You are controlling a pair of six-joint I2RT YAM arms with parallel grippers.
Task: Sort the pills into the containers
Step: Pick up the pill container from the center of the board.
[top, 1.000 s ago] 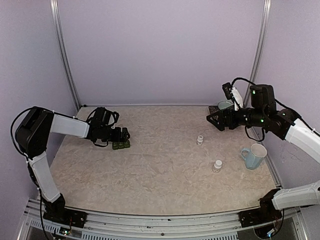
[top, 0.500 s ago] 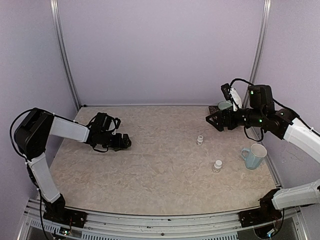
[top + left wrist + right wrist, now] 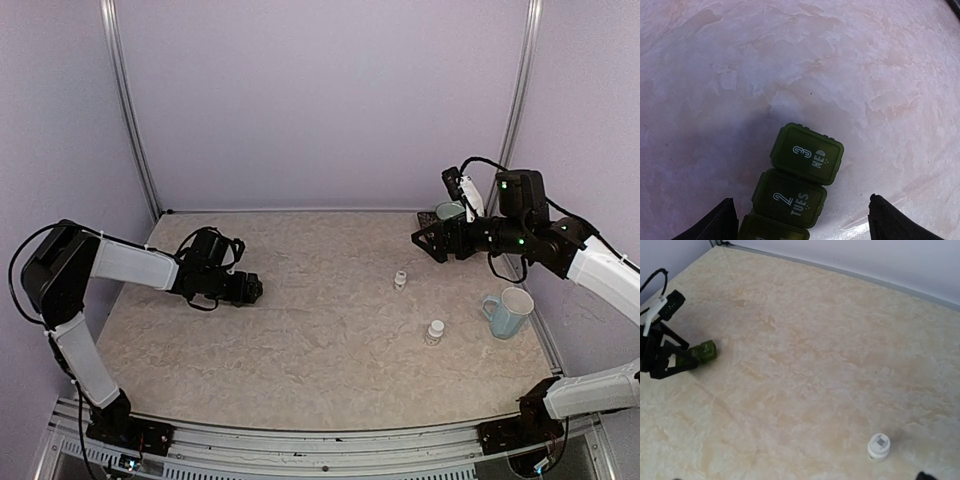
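Observation:
The containers [image 3: 799, 180] are a dark green strip of joined lidded compartments lying on the marble table; lids marked "3 WED" and "2 TUES" show, both closed. My left gripper [image 3: 801, 225] hovers over the strip's near end, open, one fingertip [image 3: 715, 224] on each side with bare table between finger and strip. The right wrist view shows the strip [image 3: 704, 351] poking out beyond that gripper [image 3: 670, 360]. My right gripper [image 3: 428, 242] hangs open above the far right of the table, holding nothing. No loose pills are in view.
Two small white capped bottles [image 3: 400, 281] [image 3: 435, 332] stand right of centre; one bottle [image 3: 878, 446] appears in the right wrist view. A pale blue mug [image 3: 510, 312] stands by the right edge, a green bowl [image 3: 450, 210] at the back right corner.
My left gripper slid toward the table's near edge, over the green strip, which it now covers in the top view, and its jaws narrowed slightly. The right arm held still.

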